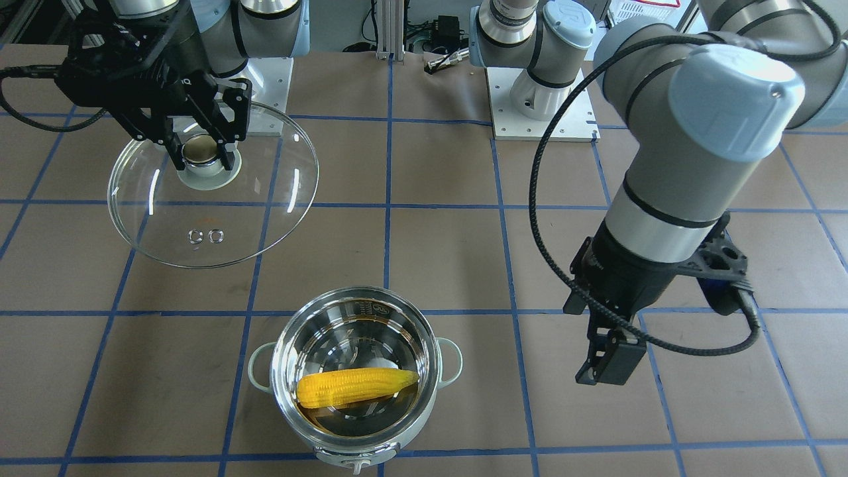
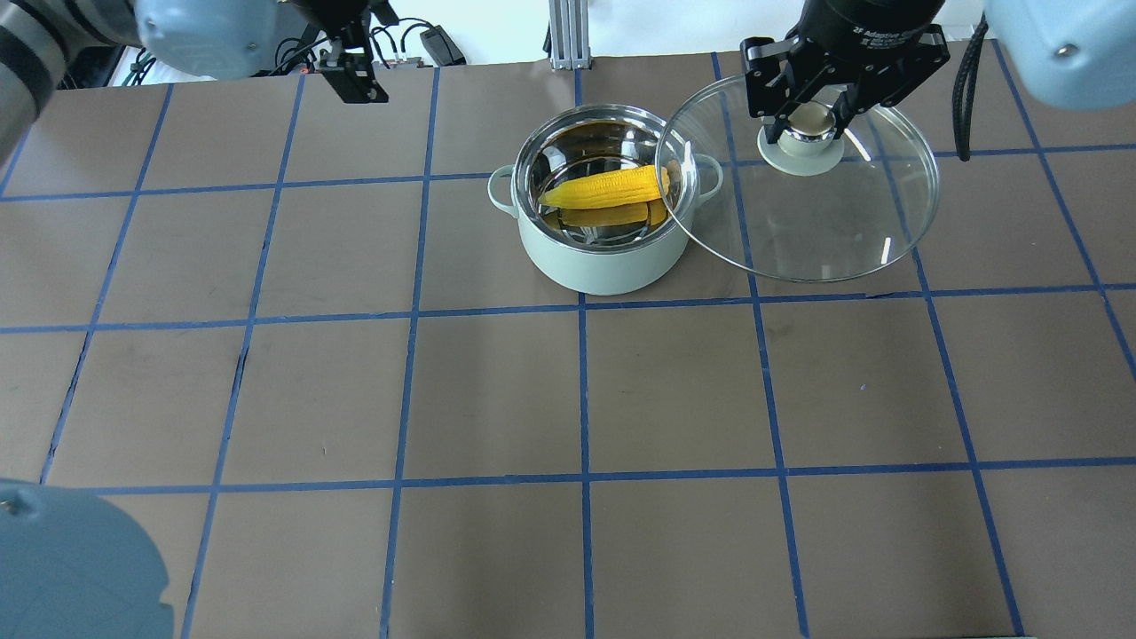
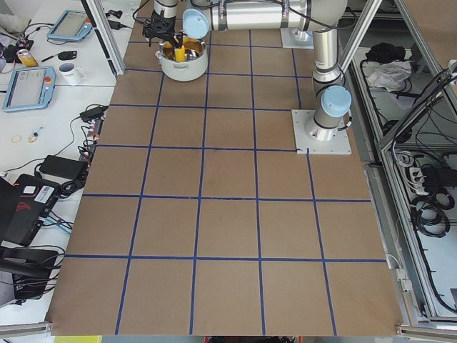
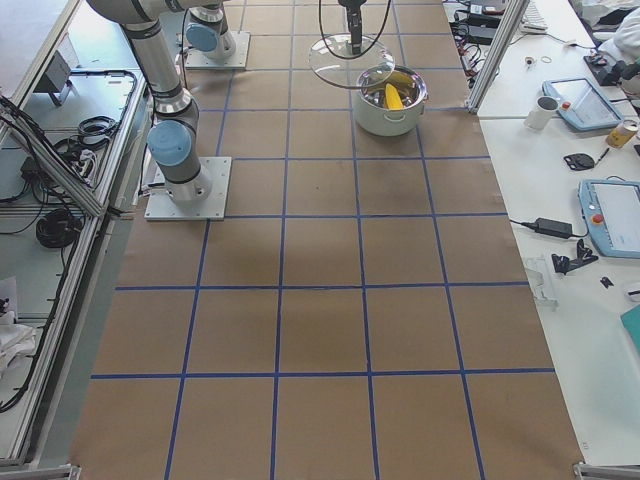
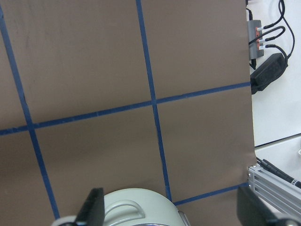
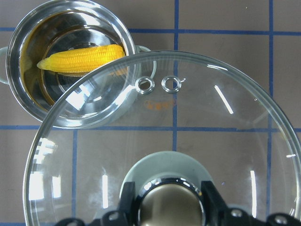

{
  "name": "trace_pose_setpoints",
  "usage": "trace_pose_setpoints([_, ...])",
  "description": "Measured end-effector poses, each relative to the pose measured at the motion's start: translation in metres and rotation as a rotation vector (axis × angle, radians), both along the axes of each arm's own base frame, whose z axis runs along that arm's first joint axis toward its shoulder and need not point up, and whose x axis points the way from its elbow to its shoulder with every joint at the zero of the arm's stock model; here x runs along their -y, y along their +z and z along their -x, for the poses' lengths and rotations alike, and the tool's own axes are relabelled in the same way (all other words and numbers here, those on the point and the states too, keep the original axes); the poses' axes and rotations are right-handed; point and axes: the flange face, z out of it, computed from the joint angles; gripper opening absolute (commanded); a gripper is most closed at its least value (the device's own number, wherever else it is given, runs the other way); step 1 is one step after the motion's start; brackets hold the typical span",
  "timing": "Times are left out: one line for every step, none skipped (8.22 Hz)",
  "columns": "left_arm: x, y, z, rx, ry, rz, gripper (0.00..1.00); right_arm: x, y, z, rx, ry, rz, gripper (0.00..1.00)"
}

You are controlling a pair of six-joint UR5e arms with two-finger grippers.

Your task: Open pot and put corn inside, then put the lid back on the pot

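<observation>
Looming closest to the front camera, the left arm [image 1: 722,112] is hanging over the table [image 1: 464,252], its left gripper [image 1: 606,368] pointing down beside the pot [image 1: 424,397], fingers spread apart and gripping nothing. Corn [image 1: 354,386] is lying flat inside the open pot, its tip pointing toward the left arm's side. Over on the other side, the right gripper [image 1: 202,149] is clamping tight on the knob [image 6: 169,207] of the lid [image 1: 212,225], which is hanging tilted in the air, off the pot.
</observation>
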Motion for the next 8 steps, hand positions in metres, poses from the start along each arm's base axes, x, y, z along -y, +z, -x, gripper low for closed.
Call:
trace_pose_setpoints([-0.015, 0.02, -0.021, 0.025, -0.041, -0.014, 1.0, 0.014, -0.001, -0.002, -0.005, -0.001, 0.001, 0.07])
trace_pose_setpoints([-0.036, 0.041, -0.035, 0.085, -0.116, -0.038, 1.0, 0.031, -0.007, -0.008, -0.003, -0.002, -0.004, 0.06])
trace_pose_setpoints([-0.06, 0.061, -0.044, 0.17, -0.224, -0.081, 1.0, 0.049, -0.02, -0.019, 0.006, -0.004, 0.006, 0.07])
trace_pose_setpoints([-0.082, 0.076, -0.048, 0.227, -0.333, -0.127, 1.0, 0.069, -0.044, -0.041, 0.012, 0.005, 0.012, 0.07])
trace_pose_setpoints([-0.105, 0.092, -0.049, 0.257, -0.425, -0.156, 1.0, 0.084, -0.072, -0.074, 0.013, 0.027, 0.029, 0.07])
trace_pose_setpoints([-0.124, 0.106, -0.049, 0.273, -0.507, -0.174, 1.0, 0.095, -0.097, -0.104, 0.019, 0.027, 0.045, 0.07])
trace_pose_setpoints([-0.14, 0.115, -0.049, 0.281, -0.59, -0.195, 1.0, 0.101, -0.115, -0.124, 0.026, 0.018, 0.053, 0.07])
trace_pose_setpoints([-0.149, 0.119, -0.049, 0.287, -0.666, -0.21, 1.0, 0.104, -0.129, -0.139, 0.029, 0.021, 0.055, 0.07])
